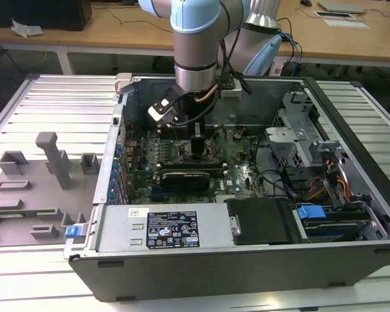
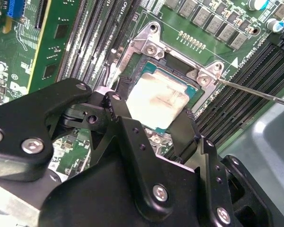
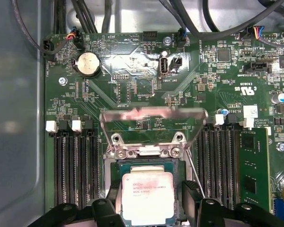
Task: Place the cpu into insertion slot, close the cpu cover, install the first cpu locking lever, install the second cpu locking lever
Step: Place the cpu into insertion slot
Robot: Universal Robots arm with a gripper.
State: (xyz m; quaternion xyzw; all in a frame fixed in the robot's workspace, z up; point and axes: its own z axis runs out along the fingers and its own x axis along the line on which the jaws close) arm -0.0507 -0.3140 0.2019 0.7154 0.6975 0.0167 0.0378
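my claw point(image 2: 149, 111) straddles the cpu point(image 3: 147, 187) in the insertion slot point(image 3: 114, 182), gripping or not i cannot tell, so i must set it square to the slot's edges, unforced.

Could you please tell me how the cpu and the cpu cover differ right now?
The cpu is a solid square with a pale metal face; the cpu cover is a metal frame with the motherboard showing through it. The cpu lies flat in the insertion slot; the cpu cover is swung open, off the slot. The cpu cover's frame spans wider than the cpu. Both are silvery metal.
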